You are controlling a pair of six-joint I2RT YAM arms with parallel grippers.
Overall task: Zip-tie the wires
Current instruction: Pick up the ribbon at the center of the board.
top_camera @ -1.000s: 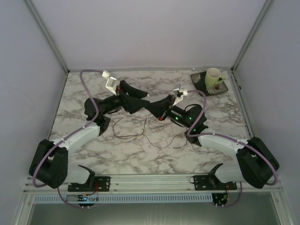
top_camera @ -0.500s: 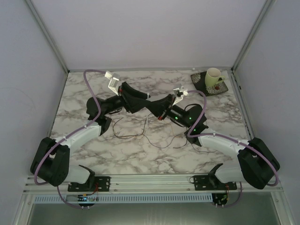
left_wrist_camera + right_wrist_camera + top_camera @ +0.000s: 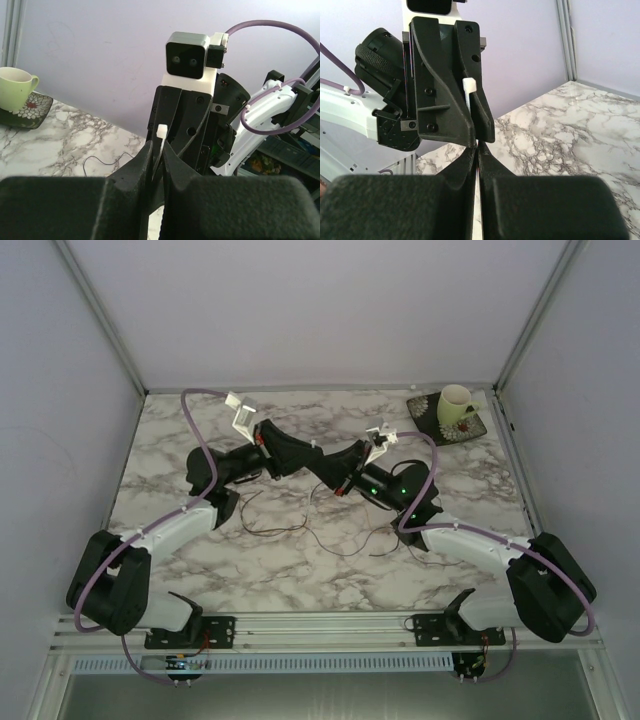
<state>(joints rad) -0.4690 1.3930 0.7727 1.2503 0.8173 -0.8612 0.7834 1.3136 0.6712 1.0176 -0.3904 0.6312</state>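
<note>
Marble tabletop (image 3: 300, 580), lavender walls all round. At the far right corner I see a pale green cup (image 3: 457, 403) upright on a dark flowered saucer (image 3: 425, 420); I cannot make out whether anything is in it. Above the middle, the left gripper (image 3: 157, 152) and right gripper (image 3: 478, 150) meet tip to tip. My left fingers pinch a white zip tie (image 3: 161, 134) in a narrow gap. The right fingers are drawn to a slit, and I cannot tell if the tie reaches between them. The wires (image 3: 283, 531) lie loose on the marble just near of the grippers, too thin to count, partly hidden under the right arm.
</note>
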